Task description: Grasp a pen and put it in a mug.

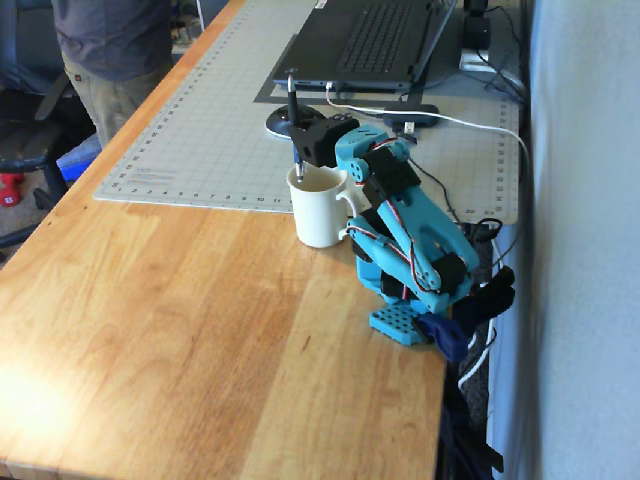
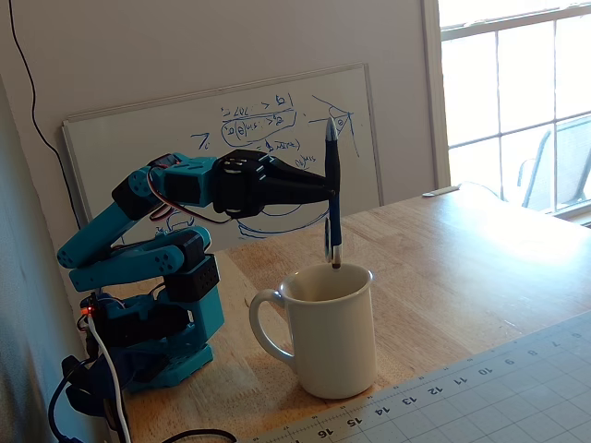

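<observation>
Hard to read from the high fixed view: gripper mostly a dark block, fingers merged into it, pen only a thin dark line rising above and dropping toward the mug. Lower tip lost against the mug's opening there; possibly just at rim level, not certain. Bottom of the mug's interior hidden in both fixed views.

Clearer from the low fixed view: black gripper reaching out level from the blue arm, fingers closed narrowly on the pen about mid-length. Pen nearly upright, pale cap end up, lower tip right at the rim of the white mug, over the opening. Mug handle facing the arm's base in this view.

In both views: grey cutting mat with ruled edge. Only in the high view: open laptop on it, a white cable, a standing person cut off at the top edge, beside the table.

Only in the low view: whiteboard with blue scribbles leaning against the wall, bright window at right.

Surface: light wooden tabletop, mug standing on bare wood just beside the mat's edge, near the arm's base.
</observation>
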Robot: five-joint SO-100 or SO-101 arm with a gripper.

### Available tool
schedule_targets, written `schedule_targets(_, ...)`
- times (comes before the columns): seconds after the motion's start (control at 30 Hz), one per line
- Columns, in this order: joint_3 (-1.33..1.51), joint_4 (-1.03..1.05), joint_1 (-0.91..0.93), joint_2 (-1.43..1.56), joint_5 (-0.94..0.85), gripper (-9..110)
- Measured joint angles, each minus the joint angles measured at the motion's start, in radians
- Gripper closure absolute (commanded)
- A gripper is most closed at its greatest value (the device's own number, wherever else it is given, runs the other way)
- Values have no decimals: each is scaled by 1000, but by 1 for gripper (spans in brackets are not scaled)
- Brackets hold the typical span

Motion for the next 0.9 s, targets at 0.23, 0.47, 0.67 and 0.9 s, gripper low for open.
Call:
schedule_targets(0.23,25,0,6,6,0,100)
schedule_targets(0.47,31,0,61,5,0,92)
schedule_targets(0.67,31,0,63,11,0,90)
schedule_targets(0.9,15,0,18,2,0,90)
